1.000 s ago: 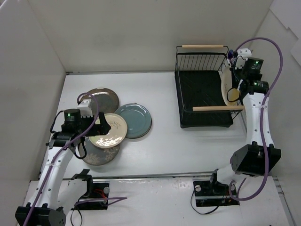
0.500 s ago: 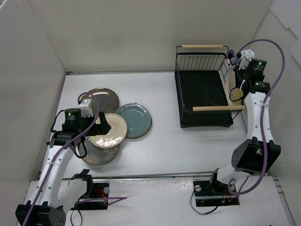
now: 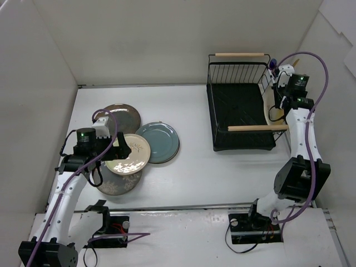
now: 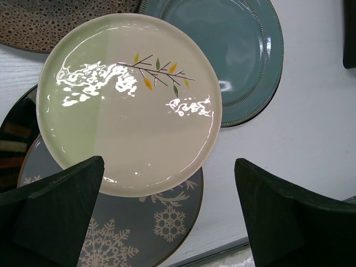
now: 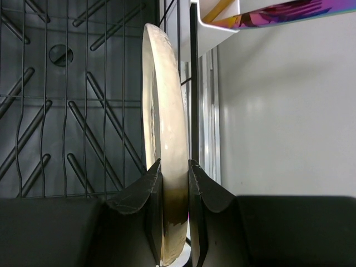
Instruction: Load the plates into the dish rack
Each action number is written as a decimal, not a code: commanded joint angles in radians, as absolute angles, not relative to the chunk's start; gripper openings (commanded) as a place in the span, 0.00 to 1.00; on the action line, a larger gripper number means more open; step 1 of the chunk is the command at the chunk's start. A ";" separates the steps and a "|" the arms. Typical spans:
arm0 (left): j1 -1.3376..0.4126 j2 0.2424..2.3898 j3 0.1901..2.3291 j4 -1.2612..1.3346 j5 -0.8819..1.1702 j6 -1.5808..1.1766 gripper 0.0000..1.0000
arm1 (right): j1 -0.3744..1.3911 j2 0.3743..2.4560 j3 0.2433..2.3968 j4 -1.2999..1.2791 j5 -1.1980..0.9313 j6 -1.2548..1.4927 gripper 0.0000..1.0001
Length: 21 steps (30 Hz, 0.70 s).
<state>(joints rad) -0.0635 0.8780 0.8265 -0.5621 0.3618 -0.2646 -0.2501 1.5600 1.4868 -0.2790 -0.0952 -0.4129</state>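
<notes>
Plate on edge, rim clamped between right fingers, at right end of rack; kept vertical, presumably to slot between the wires. left fingers spread wide, holding nothing, above leaf plate topping the tabletop pile, likely next pick.
</notes>
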 commanded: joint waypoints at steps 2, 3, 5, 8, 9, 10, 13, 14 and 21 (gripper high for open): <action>-0.057 0.882 0.844 -0.502 0.361 -0.250 0.99 | -0.259 1.539 1.483 -0.084 -0.095 -0.434 0.00; -0.057 0.882 0.844 -0.502 0.362 -0.252 0.99 | -0.259 1.539 1.480 -0.084 -0.094 -0.433 0.00; -0.057 0.887 0.844 -0.502 0.365 -0.250 0.99 | -0.259 1.539 1.467 -0.081 -0.094 -0.430 0.00; -0.057 0.888 0.844 -0.500 0.368 -0.250 0.99 | -0.267 1.539 1.456 -0.081 -0.089 -0.425 0.00; -0.057 0.890 0.845 -0.500 0.368 -0.250 0.99 | -0.270 1.537 1.453 -0.081 -0.086 -0.423 0.00; -0.057 0.888 0.845 -0.500 0.368 -0.250 0.99 | -0.271 1.537 1.445 -0.081 -0.083 -0.425 0.00; -0.057 0.885 0.845 -0.502 0.371 -0.249 0.99 | -0.276 1.535 1.434 -0.081 -0.072 -0.425 0.00; -0.057 0.884 0.845 -0.502 0.370 -0.250 1.00 | -0.276 1.536 1.430 -0.080 -0.068 -0.425 0.00; -0.057 0.894 0.845 -0.502 0.377 -0.250 0.99 | -0.294 1.546 1.402 -0.081 -0.077 -0.374 0.00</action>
